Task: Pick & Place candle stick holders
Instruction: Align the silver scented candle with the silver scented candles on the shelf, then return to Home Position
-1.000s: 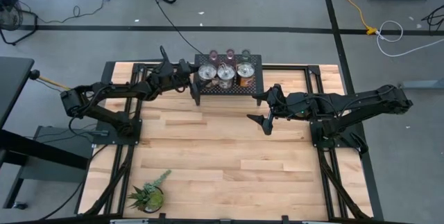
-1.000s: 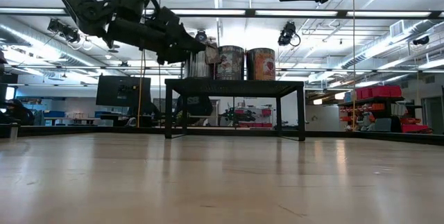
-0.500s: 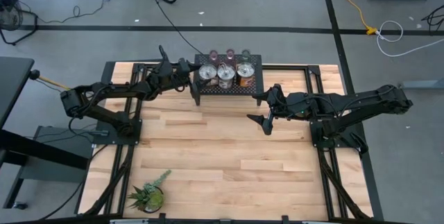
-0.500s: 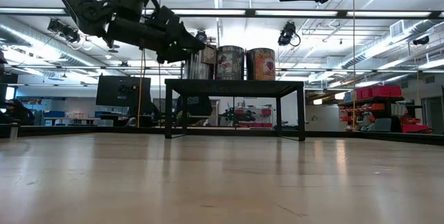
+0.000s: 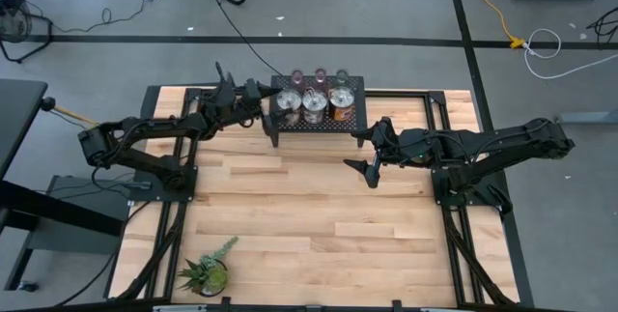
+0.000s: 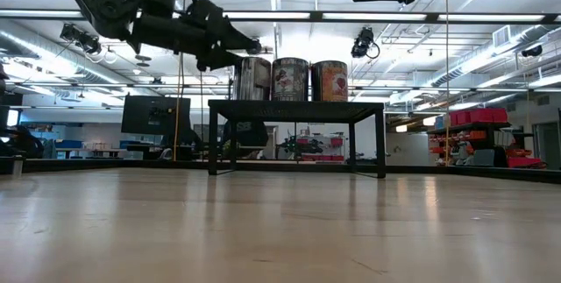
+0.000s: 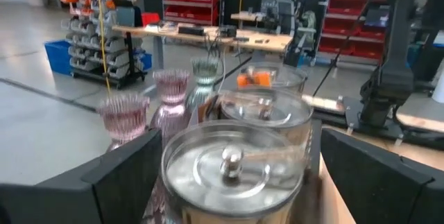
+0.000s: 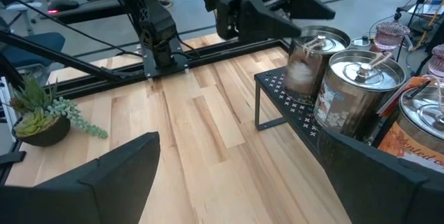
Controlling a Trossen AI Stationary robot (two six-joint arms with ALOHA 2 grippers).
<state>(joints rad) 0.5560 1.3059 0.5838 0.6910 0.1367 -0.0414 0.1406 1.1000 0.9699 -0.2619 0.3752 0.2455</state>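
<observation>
We see the left end effector [image 5: 263, 99], jaws spread wide, drawn back from the leftmost silvery canister [image 5: 287, 102] on the black mesh rack [image 5: 319, 125]: released. Right end effector [image 5: 372, 155] hovers wide over the table [image 5: 309, 215].

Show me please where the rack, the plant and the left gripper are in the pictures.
rack [image 5: 319, 129]: high view, bare front strip of its mesh top.
plant [image 5: 205, 273]: high view, middle of its spiky leaves.
left gripper [image 5: 257, 99]: high view, midway between its open fingertips, beside the rack.
</observation>
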